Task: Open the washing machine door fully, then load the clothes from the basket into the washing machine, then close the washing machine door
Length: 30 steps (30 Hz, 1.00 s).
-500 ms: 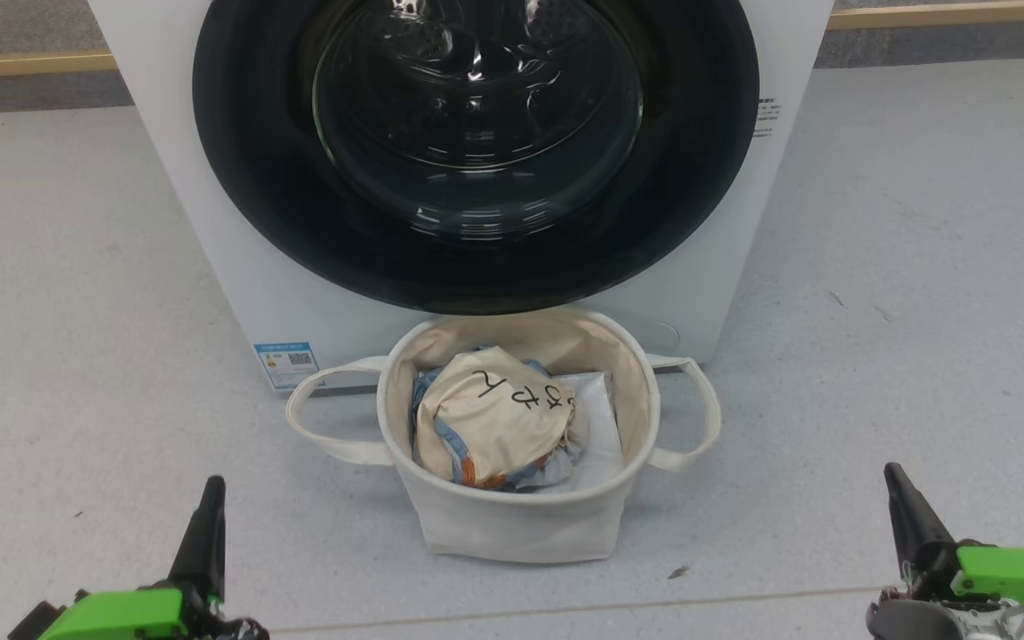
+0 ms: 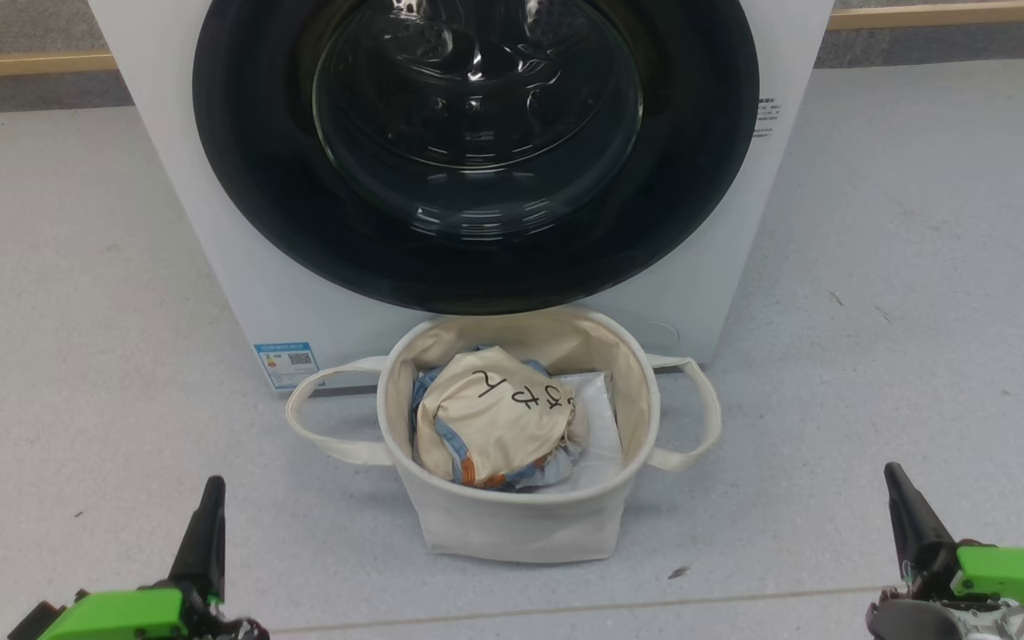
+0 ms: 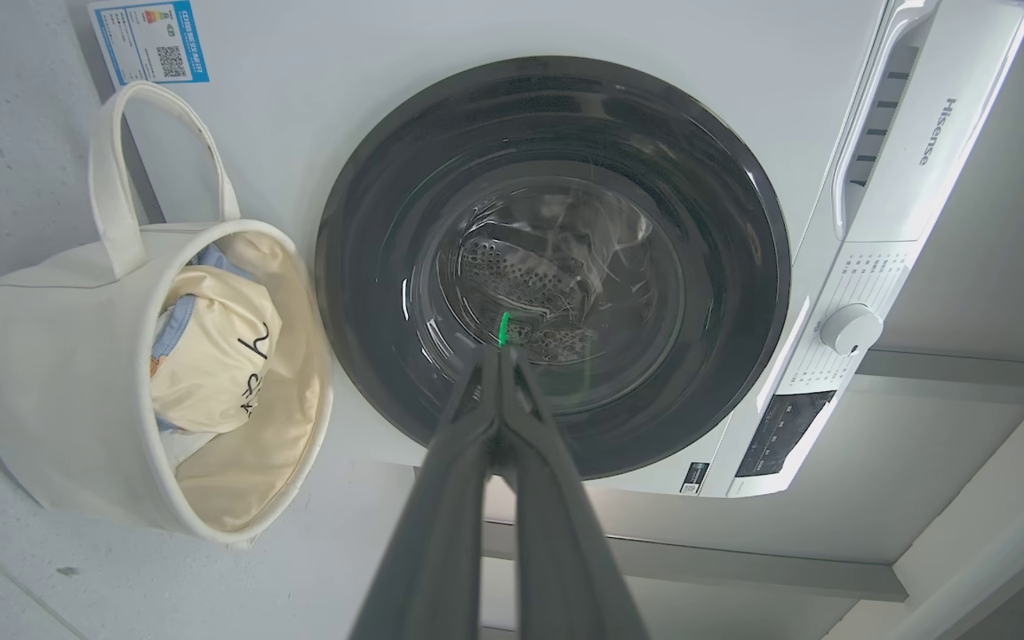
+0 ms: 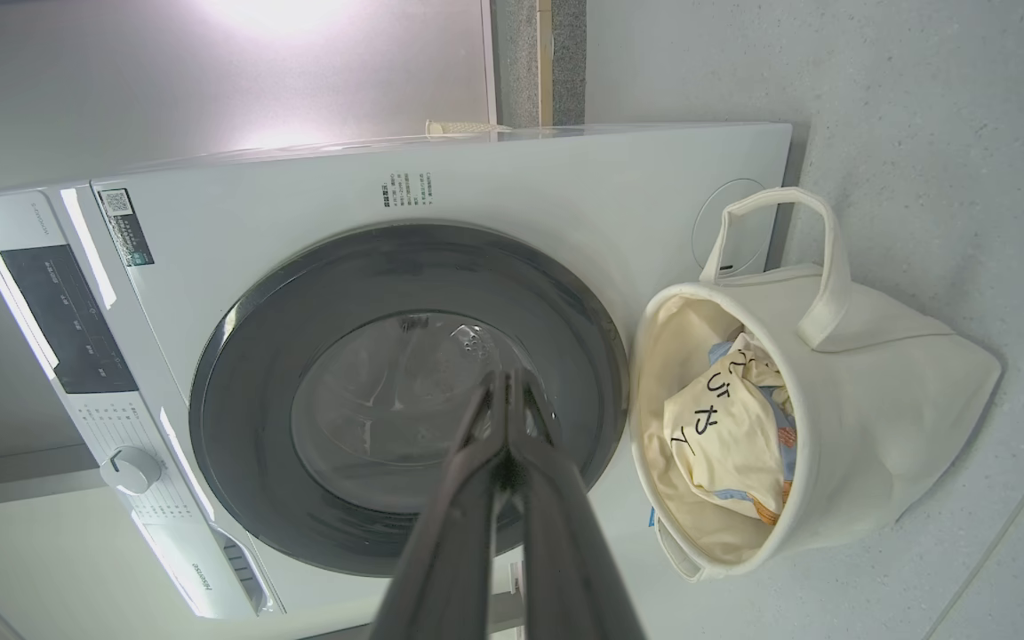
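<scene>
The white washing machine stands ahead with its round black-rimmed door closed flat against the front. Directly before it on the floor sits the cream canvas basket, holding the clothes: a cream bundle with black marks over light blue cloth. My left gripper rests low at the lower left and my right gripper at the lower right, both well short of the basket. Each is shut with nothing between its fingers, as the left gripper and right gripper show in the wrist views facing the door.
Grey speckled floor spreads to both sides of the machine. A wooden skirting strip runs along the wall behind. The basket's looped handles stick out left and right. The control panel with a dial sits above the door.
</scene>
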Motion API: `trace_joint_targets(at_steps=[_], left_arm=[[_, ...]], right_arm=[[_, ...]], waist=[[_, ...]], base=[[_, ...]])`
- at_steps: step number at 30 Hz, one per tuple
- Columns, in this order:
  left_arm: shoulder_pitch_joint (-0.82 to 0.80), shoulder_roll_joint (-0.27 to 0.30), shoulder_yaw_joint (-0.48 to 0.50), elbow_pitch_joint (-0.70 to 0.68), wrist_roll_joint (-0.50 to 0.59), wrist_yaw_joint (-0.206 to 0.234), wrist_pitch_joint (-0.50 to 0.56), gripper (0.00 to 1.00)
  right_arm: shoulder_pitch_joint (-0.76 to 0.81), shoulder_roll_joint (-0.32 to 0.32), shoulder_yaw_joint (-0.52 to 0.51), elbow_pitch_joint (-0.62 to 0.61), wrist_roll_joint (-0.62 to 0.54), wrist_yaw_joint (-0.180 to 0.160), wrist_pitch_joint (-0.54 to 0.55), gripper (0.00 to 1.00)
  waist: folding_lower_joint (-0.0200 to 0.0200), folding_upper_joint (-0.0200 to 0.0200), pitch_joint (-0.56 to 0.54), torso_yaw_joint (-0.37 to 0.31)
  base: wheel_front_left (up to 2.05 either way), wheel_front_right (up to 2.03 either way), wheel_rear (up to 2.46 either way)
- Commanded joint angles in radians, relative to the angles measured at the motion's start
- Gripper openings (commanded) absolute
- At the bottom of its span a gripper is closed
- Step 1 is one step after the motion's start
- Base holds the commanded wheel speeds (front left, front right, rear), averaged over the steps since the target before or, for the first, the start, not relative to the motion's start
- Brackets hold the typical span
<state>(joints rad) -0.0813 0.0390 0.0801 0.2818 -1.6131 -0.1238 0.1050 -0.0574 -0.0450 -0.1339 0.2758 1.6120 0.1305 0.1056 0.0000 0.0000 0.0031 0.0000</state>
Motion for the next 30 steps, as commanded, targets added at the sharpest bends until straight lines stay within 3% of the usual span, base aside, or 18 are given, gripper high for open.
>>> trace_joint_targets(at_steps=[1,30], left_arm=[[-0.027,0.011,0.034,-0.037,0.005,-0.007,0.008,0.00],[-0.027,0.011,0.034,-0.037,0.004,-0.007,0.008,0.00]], right_arm=[[-0.051,-0.005,0.019,-0.031,-0.004,0.000,0.009,0.00],[-0.051,-0.005,0.019,-0.031,-0.004,0.000,0.008,0.00]], waist=[[0.0000,0.0000,0.000,0.000],[0.0000,0.0000,0.000,0.000]], base=[[0.00,0.00,0.00],[0.00,0.00,0.00]])
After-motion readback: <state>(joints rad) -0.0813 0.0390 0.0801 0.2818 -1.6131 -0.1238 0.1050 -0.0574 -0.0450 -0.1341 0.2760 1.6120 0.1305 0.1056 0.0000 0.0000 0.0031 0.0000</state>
